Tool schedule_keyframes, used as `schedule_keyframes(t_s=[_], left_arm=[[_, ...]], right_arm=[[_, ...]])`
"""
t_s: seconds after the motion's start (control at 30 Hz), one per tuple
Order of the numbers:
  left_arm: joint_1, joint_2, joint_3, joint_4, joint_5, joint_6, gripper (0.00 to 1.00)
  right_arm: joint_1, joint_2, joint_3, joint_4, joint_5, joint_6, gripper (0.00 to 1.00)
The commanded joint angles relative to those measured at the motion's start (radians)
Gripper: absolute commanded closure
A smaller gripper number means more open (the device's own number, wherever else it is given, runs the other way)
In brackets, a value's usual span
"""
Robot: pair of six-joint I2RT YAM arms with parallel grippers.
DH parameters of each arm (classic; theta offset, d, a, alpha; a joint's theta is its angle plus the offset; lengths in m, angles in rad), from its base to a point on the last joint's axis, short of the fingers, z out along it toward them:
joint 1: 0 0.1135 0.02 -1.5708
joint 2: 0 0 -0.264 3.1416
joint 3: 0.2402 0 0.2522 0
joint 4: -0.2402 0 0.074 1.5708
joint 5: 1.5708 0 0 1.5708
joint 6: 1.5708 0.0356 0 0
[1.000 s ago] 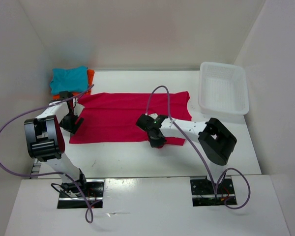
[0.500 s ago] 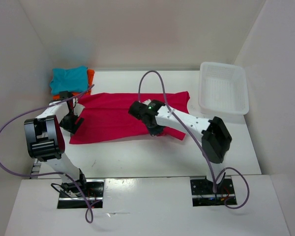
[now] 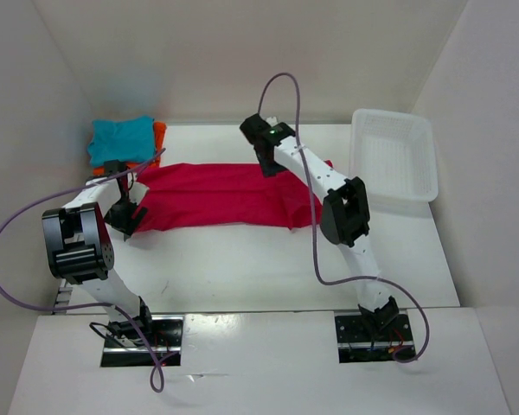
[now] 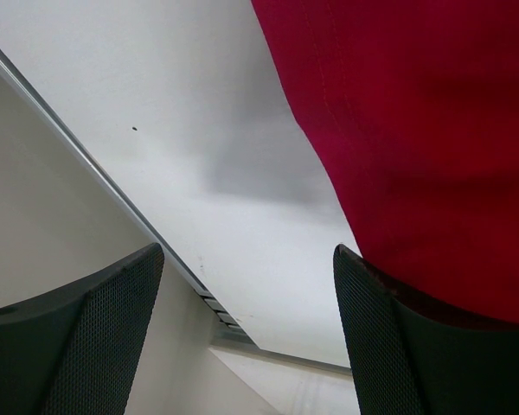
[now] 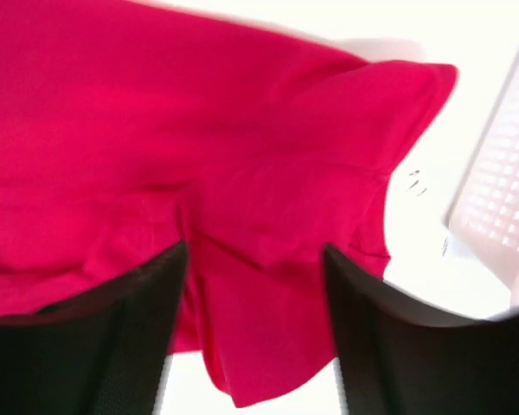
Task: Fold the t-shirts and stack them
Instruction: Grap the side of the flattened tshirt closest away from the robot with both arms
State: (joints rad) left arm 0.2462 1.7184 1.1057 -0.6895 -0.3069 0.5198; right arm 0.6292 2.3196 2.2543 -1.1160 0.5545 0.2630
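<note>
Possibly an uneven fold: the pink-red t-shirt (image 3: 216,194) lies as a long band across the desk (image 3: 242,259), its right end rumpled.
Far left, the teal t-shirt (image 3: 121,138) sits folded on the orange t-shirt (image 3: 159,131). The left hand (image 3: 124,213), fingers wide with nothing between them, sits at the band's left edge; closing there may catch only one layer. The right hand (image 3: 267,159), fingers apart and empty, hovers over the far edge; a sideways sweep could drag cloth toward the basket (image 3: 389,192).
</note>
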Motion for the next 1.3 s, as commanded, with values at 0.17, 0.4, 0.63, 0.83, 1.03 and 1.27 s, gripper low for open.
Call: schedule_keyframes(t_s=[0.17, 0.4, 0.63, 0.83, 1.03, 1.27], left_arm=[[0.024, -0.020, -0.015, -0.021, 0.020, 0.031, 0.14], [0.024, -0.029, -0.046, -0.037, 0.041, 0.049, 0.14], [0.044, -0.134, 0.078, -0.113, 0.152, 0.153, 0.14], [0.044, -0.143, 0.077, -0.199, 0.342, 0.283, 0.14], [0.016, -0.177, 0.039, -0.200, 0.505, 0.329, 0.10], [-0.016, -0.151, -0.046, -0.074, 0.476, 0.329, 0.09]], right_arm=[[-0.017, -0.230, -0.109, 0.071, -0.048, 0.059, 0.23], [-0.069, -0.696, -0.782, 0.294, -0.330, 0.244, 0.56], [-0.079, -0.819, -1.111, 0.465, -0.456, 0.380, 0.62], [-0.079, -0.758, -1.151, 0.553, -0.432, 0.398, 0.49], [-0.088, -0.718, -1.161, 0.573, -0.403, 0.432, 0.49], [-0.118, -0.709, -1.196, 0.596, -0.412, 0.476, 0.49]])
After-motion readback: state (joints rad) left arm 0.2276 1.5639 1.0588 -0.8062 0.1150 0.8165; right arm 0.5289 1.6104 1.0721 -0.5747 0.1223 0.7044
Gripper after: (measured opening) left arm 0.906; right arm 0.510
